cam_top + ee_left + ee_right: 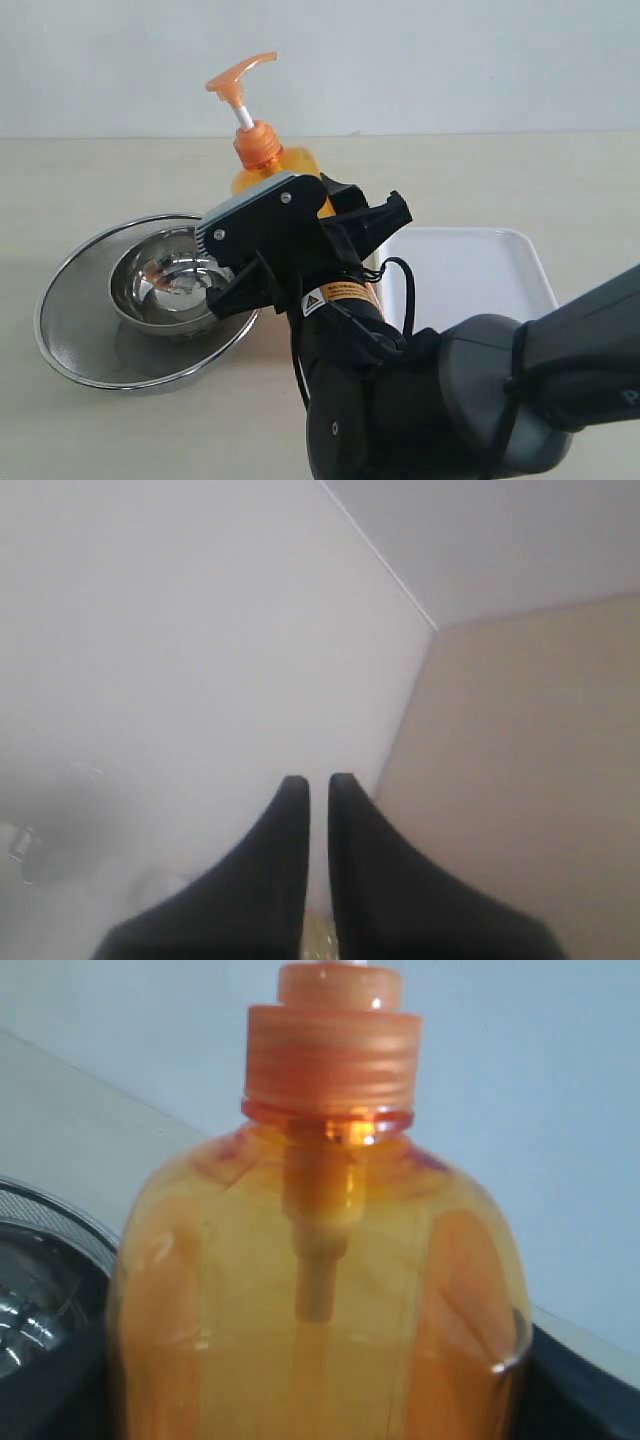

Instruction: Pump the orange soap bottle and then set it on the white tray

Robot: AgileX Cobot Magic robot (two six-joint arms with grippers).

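Bowls sit farthest left on the counter (pixel 560 180): a wide steel bowl (pixel 90 340) with a smaller steel bowl (pixel 165 285) nested inside it. My left claw (pixel 318 785) is nowhere in the exterior view. Its own camera shows the two dark fingers drawn almost together with only a slit between them, holding nothing and aimed at a bare wall.

Just right of the bowls, near the middle, is the orange soap bottle (pixel 265 160). It is tilted, its top leaning to the left, with the pump head (pixel 238 75) raised and the white stem (pixel 244 117) exposed. My right claw (pixel 340 200) reaches in from the lower right and has the body between its fingers, one on each flank below the shoulder, so I read that as a hold. The claw hides the base, so I cannot tell whether the bottle rests on the counter or hangs clear.

I expect the bottle to be awkward: tall, top-heavy under the pump, with smooth glossy plastic that could slide and thin walls that would give under a hard squeeze. The broad body below the shoulder looks like the sound place to grip, leaving the pump head free to be pressed from above.

Further right lies the white tray (pixel 490 270), just beside the right arm, with its visible surface bare.
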